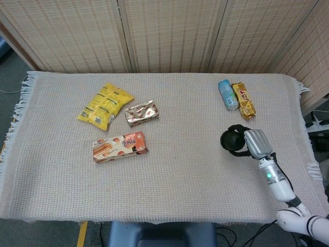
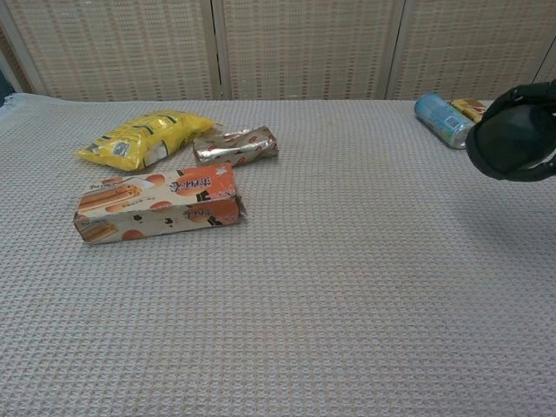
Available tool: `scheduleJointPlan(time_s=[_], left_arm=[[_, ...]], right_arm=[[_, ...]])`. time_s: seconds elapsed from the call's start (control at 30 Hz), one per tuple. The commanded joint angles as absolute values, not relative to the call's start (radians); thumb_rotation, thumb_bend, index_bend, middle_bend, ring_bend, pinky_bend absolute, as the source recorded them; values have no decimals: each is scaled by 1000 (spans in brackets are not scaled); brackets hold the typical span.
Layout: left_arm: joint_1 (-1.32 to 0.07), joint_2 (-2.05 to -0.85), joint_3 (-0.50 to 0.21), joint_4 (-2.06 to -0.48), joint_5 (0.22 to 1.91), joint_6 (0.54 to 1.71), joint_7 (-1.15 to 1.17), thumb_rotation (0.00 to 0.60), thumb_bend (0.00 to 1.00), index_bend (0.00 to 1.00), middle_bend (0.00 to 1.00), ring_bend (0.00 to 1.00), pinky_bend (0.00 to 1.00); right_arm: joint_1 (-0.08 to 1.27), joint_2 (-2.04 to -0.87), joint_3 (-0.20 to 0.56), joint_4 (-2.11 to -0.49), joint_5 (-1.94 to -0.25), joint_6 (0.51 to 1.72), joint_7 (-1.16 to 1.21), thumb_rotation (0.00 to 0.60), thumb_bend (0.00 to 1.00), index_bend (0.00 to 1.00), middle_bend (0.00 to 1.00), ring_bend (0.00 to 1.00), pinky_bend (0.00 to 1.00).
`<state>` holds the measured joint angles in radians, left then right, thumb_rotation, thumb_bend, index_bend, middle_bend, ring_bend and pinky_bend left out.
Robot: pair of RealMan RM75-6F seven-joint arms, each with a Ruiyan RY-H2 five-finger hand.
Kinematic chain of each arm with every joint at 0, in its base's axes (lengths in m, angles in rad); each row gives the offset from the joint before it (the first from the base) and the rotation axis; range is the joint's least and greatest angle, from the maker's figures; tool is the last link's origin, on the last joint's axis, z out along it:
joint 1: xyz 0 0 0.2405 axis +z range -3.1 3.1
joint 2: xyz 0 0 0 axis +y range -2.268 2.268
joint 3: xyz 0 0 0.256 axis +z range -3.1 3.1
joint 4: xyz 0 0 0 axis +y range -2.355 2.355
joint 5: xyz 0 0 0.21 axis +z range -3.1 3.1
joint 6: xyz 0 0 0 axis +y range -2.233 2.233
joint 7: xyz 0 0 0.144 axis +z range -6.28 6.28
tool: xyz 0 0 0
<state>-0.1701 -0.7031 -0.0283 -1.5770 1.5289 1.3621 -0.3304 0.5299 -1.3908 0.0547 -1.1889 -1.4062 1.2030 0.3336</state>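
**Right hand above the cloth near a blue can and a gold snack bar**

The right hand (image 1: 245,142) hangs over the right part of the surface (image 1: 195,170), which is covered by a beige woven cloth. Its dark fingers (image 2: 512,139) are curled inward into a rounded shape; they hold a dark, round object. Just beyond it, toward the back edge, a light blue can (image 1: 227,94) lies on its side, touching a gold snack bar wrapper (image 1: 243,100) on its right. The hand is near both and touches neither.

On the left side, well apart from the hand, lie a yellow snack bag (image 1: 105,105), a silver and red wrapped packet (image 1: 142,113) just beside it, and an orange biscuit box (image 1: 119,146) nearer the front.
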Motion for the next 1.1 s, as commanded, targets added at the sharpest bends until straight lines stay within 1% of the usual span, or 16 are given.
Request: scheduleJointPlan(time_s=[0.03,0.07,0.17,0.3,0.4,0.53,0.67,0.77,0.9,1.0,1.1], left_arm=[[-170,-703,-28,-1577,1529,1361,-329,600,526,525,165,201,527],[-171,-703,-28,-1577,1529,1361,-329,600,527,525,165,201,527],[-171,-704,-29,-1577,1528,1360,-329,600,529,523,165,202,527],[-173,-703,-29,-1577,1527,1356,-328,600,528,523,165,201,527],[-173,-703,-29,-1578,1525,1355,-327,600,527,524,165,201,526],[-174,-703,-29,-1578,1523,1352,-324,600,528,525,165,201,526],[-174,-703,-29,-1578,1524,1351,-324,600,528,525,165,201,527],[-175,-703,-28,-1579,1524,1349,-324,600,528,526,165,202,527],[-176,-704,-27,-1579,1526,1347,-321,600,527,525,165,201,527],[-177,-704,-27,-1581,1527,1346,-319,600,527,527,165,201,526],[-176,-704,-27,-1581,1526,1347,-319,600,527,527,165,201,526]], right_arm=[[496,-1415,39,-1093,-1471,1274,377,600,255,730,594,647,718],[492,-1414,48,-1098,-1447,1258,343,600,255,731,595,649,720],[480,-1396,92,-1162,-1302,1177,130,600,256,736,597,663,730],[482,-1351,146,-1295,-1048,1083,-205,600,255,736,597,669,734],[492,-1335,165,-1348,-918,1057,-347,600,255,736,597,671,736],[505,-1328,178,-1383,-838,1045,-425,600,255,736,597,672,737],[502,-1315,185,-1409,-882,1028,-361,600,255,735,597,672,738],[489,-1291,194,-1440,-965,995,-218,600,255,732,597,673,740],[468,-1254,205,-1474,-1147,964,74,600,255,729,597,673,740],[454,-1247,197,-1457,-1309,997,304,600,255,726,597,672,743],[449,-1251,176,-1409,-1402,1035,415,600,255,726,597,671,744]])
